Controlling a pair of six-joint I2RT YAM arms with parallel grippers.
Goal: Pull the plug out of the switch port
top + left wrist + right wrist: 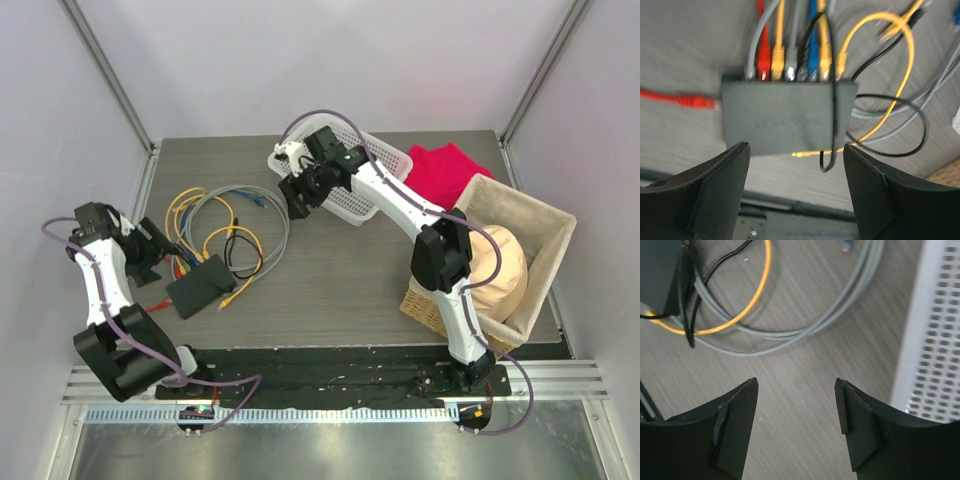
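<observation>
The switch is a flat black box on the table, seen in the top view. Several plugs sit in the ports on its far edge: grey, red, yellow, black and blue. A loose red plug lies on the table left of the switch, in no port. A black cable drapes over the box. My left gripper hovers open by the switch's far edge, holding nothing. My right gripper is open over bare table, next to the basket.
Grey cable loops and a yellow cable lie on the table right of the switch. A white mesh basket stands at the back, a red cloth to its right, and a wicker basket at the right.
</observation>
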